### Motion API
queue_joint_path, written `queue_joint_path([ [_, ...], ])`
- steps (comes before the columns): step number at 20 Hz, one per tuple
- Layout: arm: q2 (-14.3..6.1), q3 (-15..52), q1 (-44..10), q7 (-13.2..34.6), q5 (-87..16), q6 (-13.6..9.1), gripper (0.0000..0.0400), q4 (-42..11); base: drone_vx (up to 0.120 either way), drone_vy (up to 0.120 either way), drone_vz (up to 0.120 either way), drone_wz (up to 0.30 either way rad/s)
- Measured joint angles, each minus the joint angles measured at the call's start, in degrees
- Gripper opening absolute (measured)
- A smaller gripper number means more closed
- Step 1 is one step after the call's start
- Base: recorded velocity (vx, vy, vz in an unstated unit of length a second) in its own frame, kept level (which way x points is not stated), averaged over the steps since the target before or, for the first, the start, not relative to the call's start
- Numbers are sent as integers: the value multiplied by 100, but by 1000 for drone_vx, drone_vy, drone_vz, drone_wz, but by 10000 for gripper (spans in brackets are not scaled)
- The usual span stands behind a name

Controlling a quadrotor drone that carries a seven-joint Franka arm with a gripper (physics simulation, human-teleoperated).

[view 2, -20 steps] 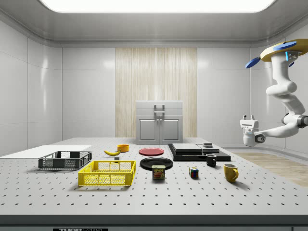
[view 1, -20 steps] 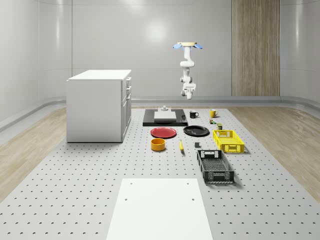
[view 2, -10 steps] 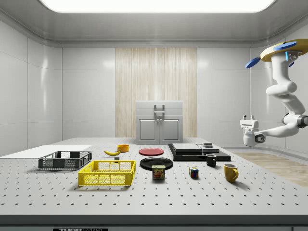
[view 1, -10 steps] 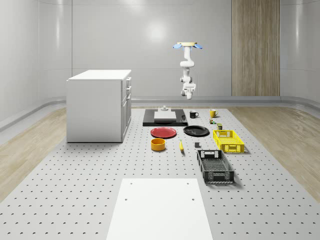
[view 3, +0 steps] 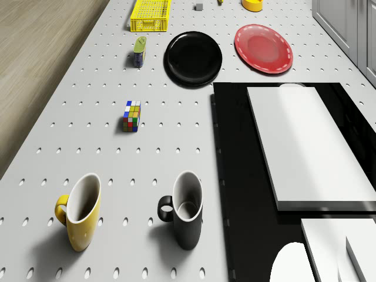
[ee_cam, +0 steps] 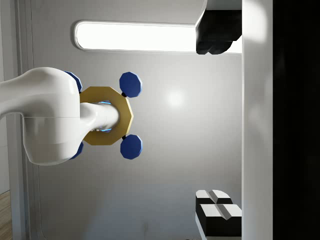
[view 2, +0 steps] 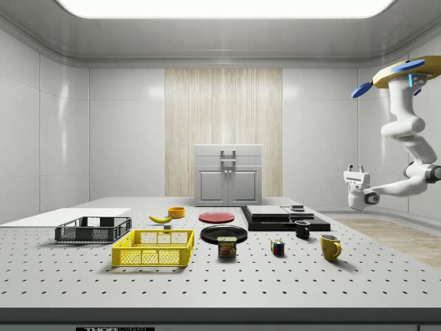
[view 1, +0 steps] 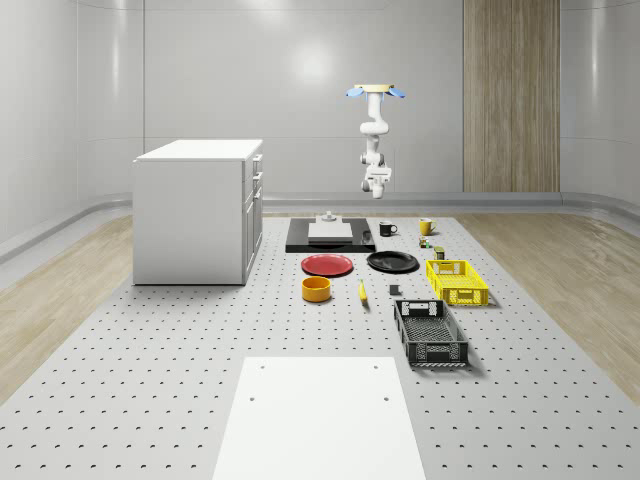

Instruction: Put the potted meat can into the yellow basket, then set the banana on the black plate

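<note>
The gripper hangs in the air with its white fingers pointing up and spread apart, holding nothing, past the far edge of the pegboard table. The drone hovers high above it, the white jointed arm curling down from its body. Well apart, the potted meat can, a squat tin with rounded corners, stands upright just beside the yellow basket, a lattice-walled plastic crate. The glossy round black plate lies flat near the can. The banana lies on the table, its long axis running from the near edge towards the far one, between an orange bowl and a black crate.
</note>
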Motion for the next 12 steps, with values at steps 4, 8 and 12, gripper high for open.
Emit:
queue_joint_path([
  [4,-14,129,-40,24,-182,19,400,-19,30,90,0,0],
  [8,-33,382,-118,71,-537,41,400,-57,120,120,0,0],
  [12,-68,869,-270,166,-1226,74,400,-166,120,120,0,0],
])
